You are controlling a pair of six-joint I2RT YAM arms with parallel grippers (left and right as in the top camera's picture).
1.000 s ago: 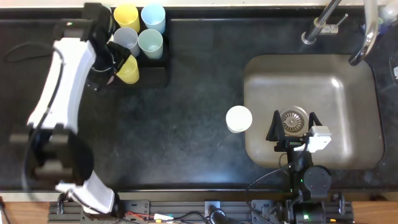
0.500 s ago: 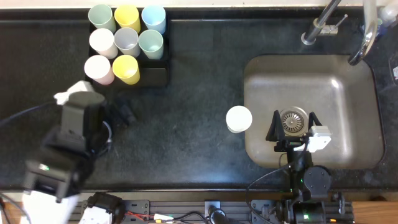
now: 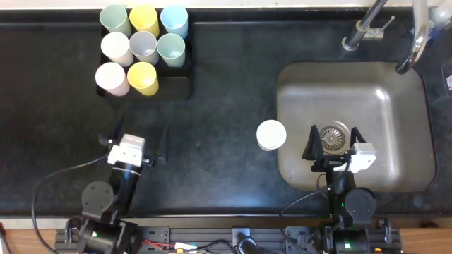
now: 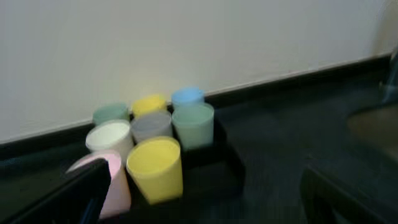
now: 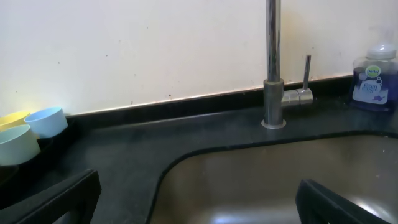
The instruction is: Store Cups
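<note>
Cups (image 3: 144,46): eight at the rack (image 3: 180,83), back-left corner of the bench (image 3: 212,106).
White cup (image 3: 271,135): bench, beside the sink (image 3: 395,106), at its left rim.
Left claw (image 3: 140,141): apart, front-left.
Right claw (image 3: 333,141): apart, over sink.

Dark counter (image 3: 212,85), steel sink (image 3: 395,106), pale wall (image 5: 155,43) behind

I log the cups (image 3: 143,48) as smooth matt plastic and the rack (image 3: 178,86) as black plastic. The worktop (image 3: 219,85) looks like dark speckled stone with a low sheen; sink (image 3: 395,106) brushed metal; tap (image 5: 272,62) polished, glossy metal.
</note>
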